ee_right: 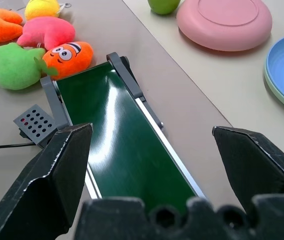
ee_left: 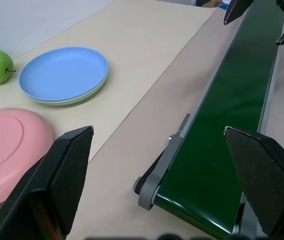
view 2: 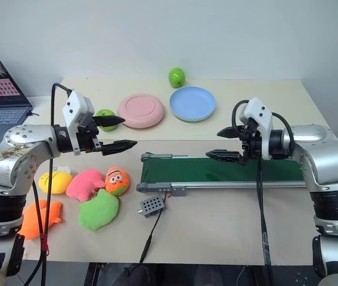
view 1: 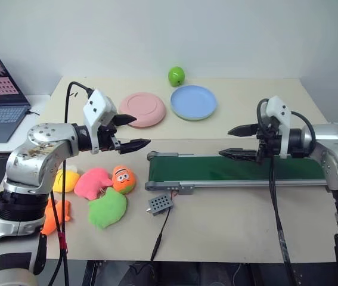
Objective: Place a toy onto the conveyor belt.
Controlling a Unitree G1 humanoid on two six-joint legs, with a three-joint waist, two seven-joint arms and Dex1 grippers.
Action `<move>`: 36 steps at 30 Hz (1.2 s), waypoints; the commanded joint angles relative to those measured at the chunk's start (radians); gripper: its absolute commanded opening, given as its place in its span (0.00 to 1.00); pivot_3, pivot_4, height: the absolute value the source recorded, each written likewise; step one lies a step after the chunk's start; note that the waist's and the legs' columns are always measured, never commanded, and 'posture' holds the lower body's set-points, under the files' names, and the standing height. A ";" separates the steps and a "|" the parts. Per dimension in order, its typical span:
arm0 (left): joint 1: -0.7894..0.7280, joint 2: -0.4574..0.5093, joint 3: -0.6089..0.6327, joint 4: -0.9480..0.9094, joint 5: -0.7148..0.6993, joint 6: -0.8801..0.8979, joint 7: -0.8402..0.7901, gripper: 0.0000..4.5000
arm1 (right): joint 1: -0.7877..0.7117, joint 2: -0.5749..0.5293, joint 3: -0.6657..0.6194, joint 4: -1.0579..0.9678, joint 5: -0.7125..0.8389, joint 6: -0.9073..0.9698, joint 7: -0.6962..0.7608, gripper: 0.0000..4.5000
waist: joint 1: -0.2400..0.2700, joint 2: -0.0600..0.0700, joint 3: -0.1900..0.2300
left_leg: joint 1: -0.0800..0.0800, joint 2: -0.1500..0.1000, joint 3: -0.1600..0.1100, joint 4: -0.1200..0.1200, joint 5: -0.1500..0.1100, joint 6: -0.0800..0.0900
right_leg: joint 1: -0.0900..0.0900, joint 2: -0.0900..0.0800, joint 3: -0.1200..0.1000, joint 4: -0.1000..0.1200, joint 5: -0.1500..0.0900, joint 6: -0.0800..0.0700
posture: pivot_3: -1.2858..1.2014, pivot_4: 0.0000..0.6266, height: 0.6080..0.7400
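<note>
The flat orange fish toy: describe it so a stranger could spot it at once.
Start at the green conveyor belt, then look past its left end to the cluster of plush toys. The flat orange fish toy lies nearest the table's front-left corner, lobed and plain, unlike the round striped, big-eyed orange plush.

The toy [view 2: 40,218], a flat bright-orange plush fish with lobed fins, lay on the surface at the lower left of the head views, at the near end of the plush cluster. The conveyor belt [view 2: 228,171], a long narrow dark-green band in a grey metal frame with end rollers, ran across the centre and right, bare of objects, well apart from the toy.
</note>
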 commanded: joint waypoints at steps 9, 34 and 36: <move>-0.017 0.020 0.074 -0.002 -0.047 0.032 0.012 0.99 | -0.033 0.030 -0.009 -0.044 0.038 0.005 0.023 1.00 | -0.003 0.000 0.000 | 0.000 0.000 0.000 0.000 0.000 0.000 | 0.000 0.000 0.000 0.000 0.000 0.000 | 0.52 0.24 1.00; 0.857 0.012 1.020 -0.346 -0.091 0.171 0.191 0.99 | -0.403 0.348 0.206 0.523 -0.157 -0.316 0.309 1.00 | -0.027 0.001 0.000 | 0.008 0.018 0.012 -0.007 -0.004 -0.007 | -0.004 0.016 0.005 -0.001 0.006 -0.010 | 0.52 0.24 1.00; 0.928 -0.017 1.062 -0.334 -0.080 0.135 0.190 0.99 | -0.408 0.355 0.205 0.536 -0.167 -0.323 0.325 1.00 | -0.026 0.001 0.000 | 0.013 0.019 0.015 -0.011 -0.004 -0.007 | -0.003 0.016 0.005 -0.002 0.006 -0.011 | 0.52 0.24 1.00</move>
